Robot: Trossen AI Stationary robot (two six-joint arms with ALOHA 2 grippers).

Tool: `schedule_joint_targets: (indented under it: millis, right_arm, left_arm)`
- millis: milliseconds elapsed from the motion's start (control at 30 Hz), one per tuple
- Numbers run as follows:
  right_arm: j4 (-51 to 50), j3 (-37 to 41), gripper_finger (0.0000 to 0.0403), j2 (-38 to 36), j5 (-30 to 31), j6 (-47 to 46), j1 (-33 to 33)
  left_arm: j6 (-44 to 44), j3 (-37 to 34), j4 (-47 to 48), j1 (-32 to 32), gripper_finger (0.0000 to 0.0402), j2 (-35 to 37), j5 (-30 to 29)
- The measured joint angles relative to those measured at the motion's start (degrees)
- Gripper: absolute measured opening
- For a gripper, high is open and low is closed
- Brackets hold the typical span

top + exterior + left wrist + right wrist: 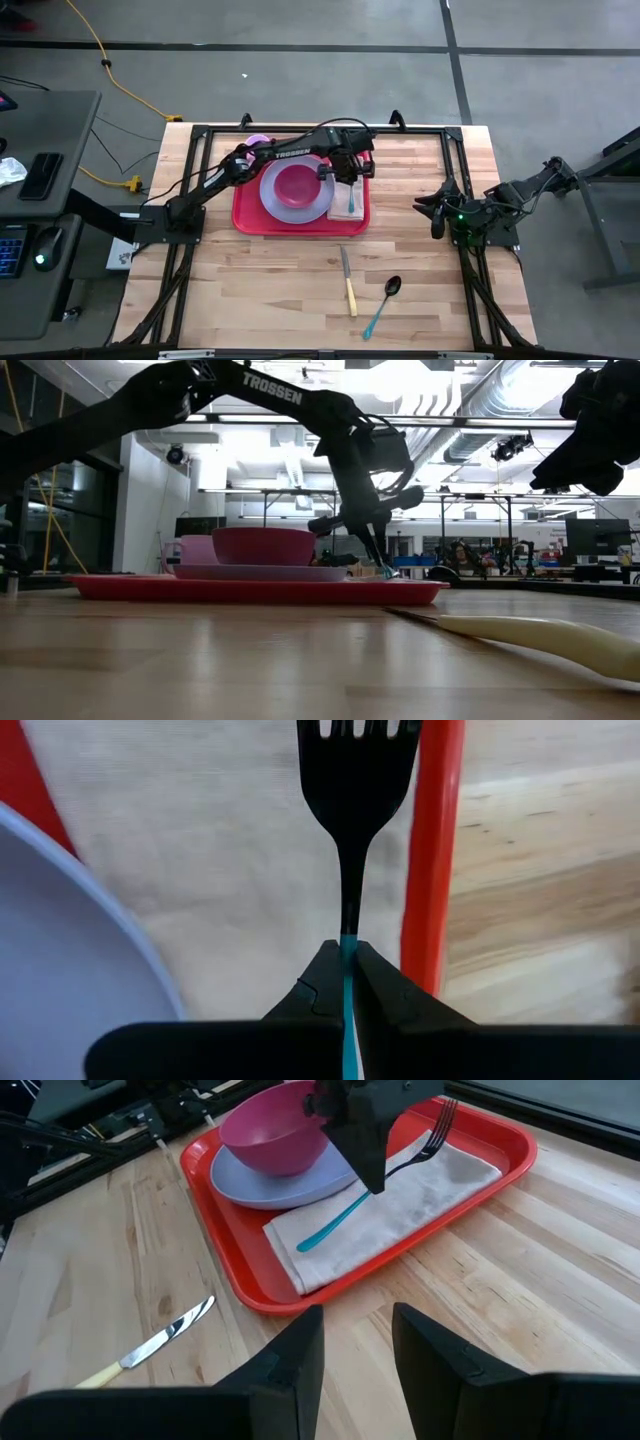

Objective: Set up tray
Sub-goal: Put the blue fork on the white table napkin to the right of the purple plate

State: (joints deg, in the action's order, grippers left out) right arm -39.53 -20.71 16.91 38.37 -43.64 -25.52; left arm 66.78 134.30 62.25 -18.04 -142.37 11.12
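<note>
The red tray [245, 215] holds a lavender plate [272, 200] with a pink bowl [297, 185] on it. Beside the plate, on the tray's right part, lies a pale napkin [420, 1200]. My left gripper [372, 1180] hangs over the napkin, shut on a fork [355, 780] with a black head and a teal handle. The fork's tines [440, 1125] point toward the tray's far edge. My right gripper [355, 1330] waits open at the table's right side, with nothing between its fingers. My left gripper pinches the fork's handle [347, 945] between its two fingers, where the black neck meets the teal part. The fingers come from above, slanting down, and lie across the fork. The fork sits nearly level just over the napkin. Whether it touches the cloth I cannot tell.
A knife [348, 285] with a cream handle and a spoon [383, 303] with a teal handle lie on the bare wood near the table's front. A lavender cup [258, 142] stands at the tray's far left corner.
</note>
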Motion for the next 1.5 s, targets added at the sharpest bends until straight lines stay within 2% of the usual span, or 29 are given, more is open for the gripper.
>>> schedule_joint_targets:
  millis: [767, 1133, 1500]
  right_arm:
    - [0.01, 0.00, 0.0099, 0.00, -0.43, 0.00, 0.00]
    - [0.00, 0.00, 0.0099, 0.00, -0.48, 0.00, 0.00]
    - [0.02, 0.00, 0.0099, 0.00, -0.48, 0.02, 0.00]
  left_arm:
    - [0.13, 0.00, 0.96, -0.01, 0.0035, 0.02, -0.11]
    - [1.29, 0.00, 5.32, -0.01, 0.0035, 0.02, -2.33]
    - [1.31, 0.00, 5.21, -0.01, 0.0035, 0.02, -2.60]
